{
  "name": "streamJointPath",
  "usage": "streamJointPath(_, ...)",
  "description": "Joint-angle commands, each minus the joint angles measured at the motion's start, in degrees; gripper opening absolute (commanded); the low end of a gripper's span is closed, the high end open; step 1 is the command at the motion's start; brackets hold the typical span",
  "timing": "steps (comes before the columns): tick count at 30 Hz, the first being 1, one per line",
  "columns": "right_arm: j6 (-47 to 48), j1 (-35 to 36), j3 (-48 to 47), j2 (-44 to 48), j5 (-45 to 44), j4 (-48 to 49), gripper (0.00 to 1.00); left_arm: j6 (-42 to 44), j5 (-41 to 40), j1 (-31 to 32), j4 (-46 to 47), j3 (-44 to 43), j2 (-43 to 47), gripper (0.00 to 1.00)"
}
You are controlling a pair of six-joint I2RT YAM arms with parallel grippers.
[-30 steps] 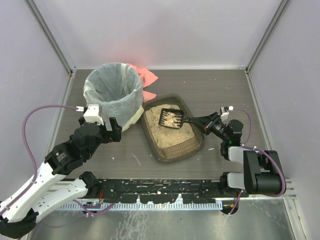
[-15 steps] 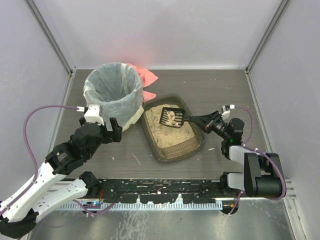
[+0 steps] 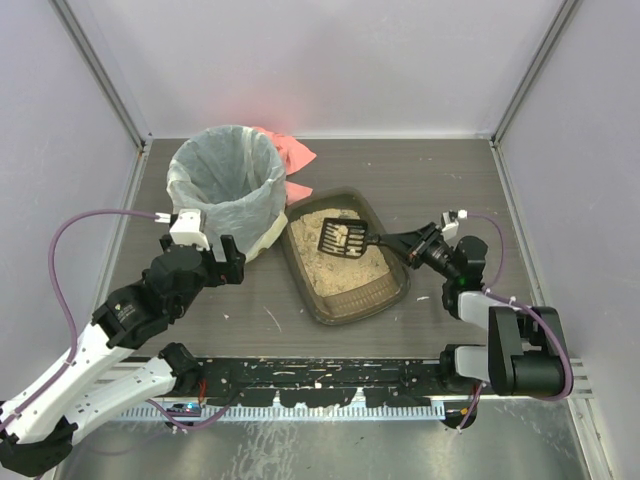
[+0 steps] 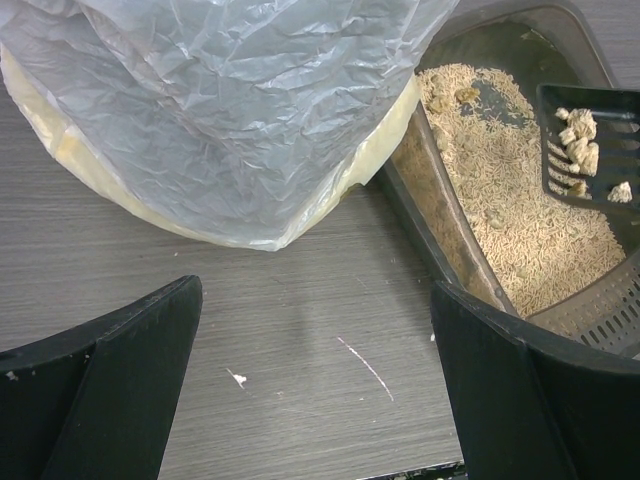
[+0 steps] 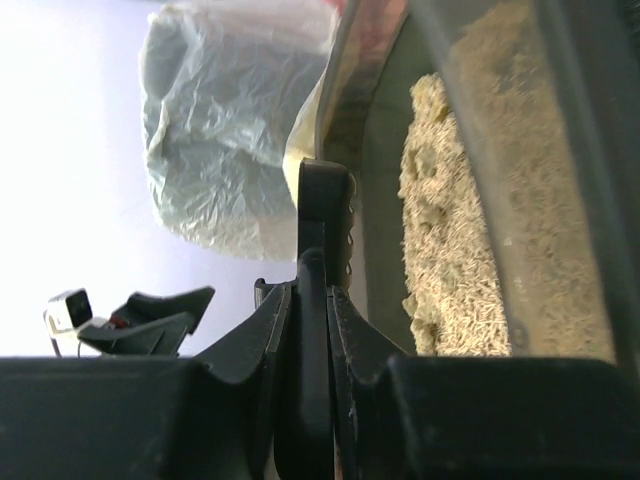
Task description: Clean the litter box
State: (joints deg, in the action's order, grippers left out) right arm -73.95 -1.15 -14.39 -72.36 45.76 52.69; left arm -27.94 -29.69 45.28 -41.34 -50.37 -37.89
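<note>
R gripper [image 3: 388,241] clamps scoop [image 3: 343,238] above litter box [image 3: 345,300]; L gripper [image 3: 230,258] agape near it.

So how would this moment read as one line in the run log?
right pincer: shut on scoop handle, clumps aboard, over litter box | left pincer: open, beside bag-lined bin

Far left: pink cloth [image 3: 293,152] mostly hidden behind bin [image 3: 232,208]. Left wrist view: scoop [image 4: 605,150] and litter box [image 4: 440,240] cut off at right edge.
</note>
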Motion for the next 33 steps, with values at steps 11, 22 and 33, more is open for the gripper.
streamJointPath(11,7.3,2.9,-6.1,0.6,4.0,-4.9,0.01,-0.7,-0.2,-0.1,3.7,0.2,-0.5,0.98)
streamJointPath(22,5.7,-0.3,-2.4,3.5,-1.7,-6.4,0.01,-0.2,0.9,-0.2,3.7,-0.9,-1.6,0.98)
streamJointPath(33,3.8,0.3,-2.4,1.9,1.4,-1.3,0.01,-1.1,0.1,-0.1,4.0,0.5,-0.5,0.98)
